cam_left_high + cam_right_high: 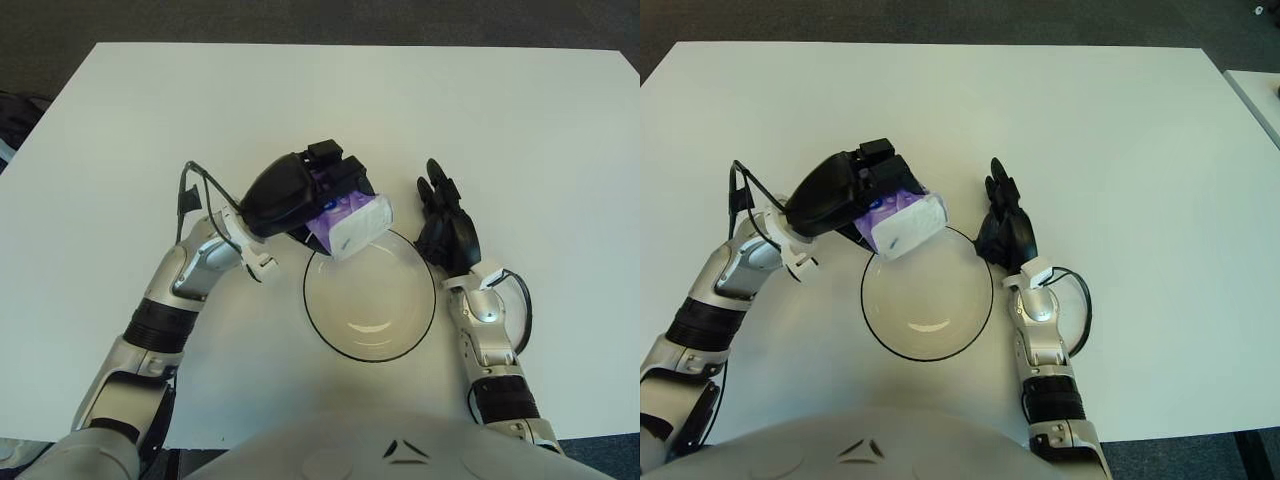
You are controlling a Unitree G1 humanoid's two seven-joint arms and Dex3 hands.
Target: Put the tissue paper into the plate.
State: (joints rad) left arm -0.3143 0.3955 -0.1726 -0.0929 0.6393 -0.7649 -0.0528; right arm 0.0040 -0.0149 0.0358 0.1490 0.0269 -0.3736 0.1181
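The left hand (300,192) is clenched around the tissue paper (350,222), a white and purple pack, holding it over the far-left rim of the plate (370,352), which sits on the white counter (500,120). The pack is in the air and tilted, its white end jutting past the fingers toward the plate's middle. It looks not yet released. To finish this step well, the left hand should carry the pack a little further inward, so that it sits over the plate's centre rather than its edge, lower it close to the surface, and only then let go, so that it cannot tip over the rim. The right hand (447,232) shows just beside the plate's right rim, fingers extended and holding nothing, and should keep out of the way.
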